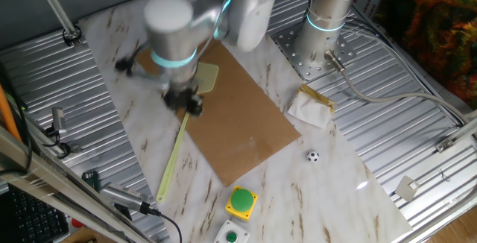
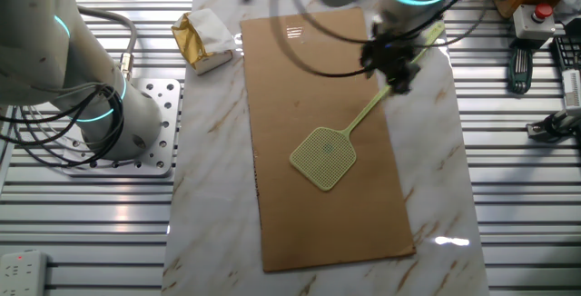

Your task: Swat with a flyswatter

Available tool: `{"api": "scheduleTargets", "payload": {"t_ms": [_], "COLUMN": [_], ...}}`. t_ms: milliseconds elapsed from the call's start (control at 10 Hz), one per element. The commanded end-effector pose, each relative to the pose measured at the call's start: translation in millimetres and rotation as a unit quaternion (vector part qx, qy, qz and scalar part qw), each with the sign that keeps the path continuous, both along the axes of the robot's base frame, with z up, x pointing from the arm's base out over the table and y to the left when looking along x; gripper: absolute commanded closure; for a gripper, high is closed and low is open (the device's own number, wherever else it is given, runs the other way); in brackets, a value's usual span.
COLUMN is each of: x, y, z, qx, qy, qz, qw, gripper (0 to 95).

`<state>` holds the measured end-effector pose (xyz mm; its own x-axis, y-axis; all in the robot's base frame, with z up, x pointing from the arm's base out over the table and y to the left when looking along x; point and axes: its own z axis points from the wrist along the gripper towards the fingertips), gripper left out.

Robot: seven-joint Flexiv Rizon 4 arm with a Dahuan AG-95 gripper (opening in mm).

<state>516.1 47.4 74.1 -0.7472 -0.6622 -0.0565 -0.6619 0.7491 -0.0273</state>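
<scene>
Surface: marble table [image 2: 436, 178] with brown board [image 2: 309, 205] on it.
Flyswatter [image 2: 329, 153]: head flat on the board, handle running to 1 o'clock.
Gripper [image 2: 392, 67]: blurred, open over the handle, head at its 7 o'clock.

The arm [image 1: 173, 21] is silver-grey, with fat round joints, glowing cyan rings, loose black cables and a black gripper [image 1: 186, 101].

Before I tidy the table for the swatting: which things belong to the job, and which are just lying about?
For the job:
flyswatter
tool over its handle
brown board

Lying about:
green button
small ball
gold-and-white packet
</scene>
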Motion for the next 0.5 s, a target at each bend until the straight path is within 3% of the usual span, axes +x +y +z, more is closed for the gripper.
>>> {"api": "scheduleTargets", "payload": {"t_ms": [100,500], "x": [-122.9,-124.2], "y": [-117.5,-117.7], "z": [64.8,64.9], "qx": [0.038,0.042], "qy": [0.009,0.01], "qz": [-0.394,-0.394], "qw": [0.9181,0.9181], "gripper": [57.0,57.0]}}
